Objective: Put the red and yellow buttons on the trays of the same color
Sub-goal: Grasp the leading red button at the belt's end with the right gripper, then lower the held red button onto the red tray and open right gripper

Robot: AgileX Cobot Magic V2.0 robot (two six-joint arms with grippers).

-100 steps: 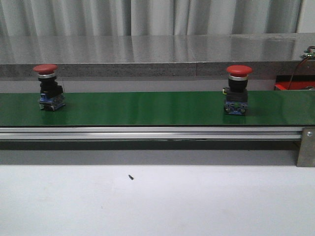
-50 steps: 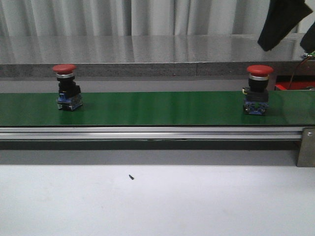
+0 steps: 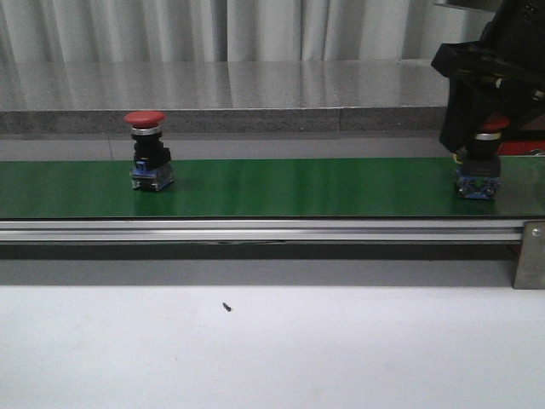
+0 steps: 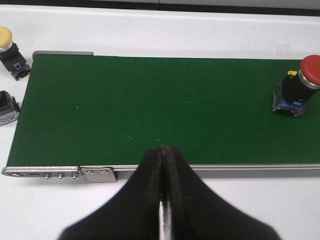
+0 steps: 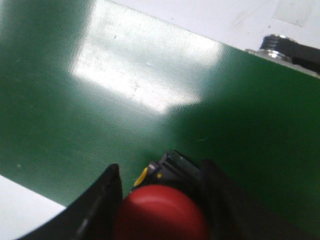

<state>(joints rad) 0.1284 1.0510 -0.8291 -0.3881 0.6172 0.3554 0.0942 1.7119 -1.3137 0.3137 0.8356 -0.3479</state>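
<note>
Two red buttons stand on the green belt (image 3: 298, 187) in the front view, one at the left (image 3: 146, 162) and one at the right (image 3: 477, 170). My right gripper (image 3: 479, 141) hangs over the right one. In the right wrist view the gripper (image 5: 161, 167) is open, its fingers (image 5: 102, 202) either side of the red cap (image 5: 162, 215). My left gripper (image 4: 164, 150) is shut and empty at the belt's near rail, with a red button (image 4: 298, 89) far off to one side. A yellow button (image 4: 6, 40) lies off the belt's end. A sliver of the red tray (image 3: 521, 147) shows behind the right arm.
An aluminium rail (image 3: 255, 230) runs along the belt's front, with a bracket (image 3: 530, 254) at its right end. A grey ledge (image 3: 255, 119) runs behind the belt. A dark button body (image 4: 6, 106) lies beside the belt's end, cut by the frame edge.
Both red buttons have ridden the belt to the right. My right gripper has come down from the upper right and now straddles the right button.
</note>
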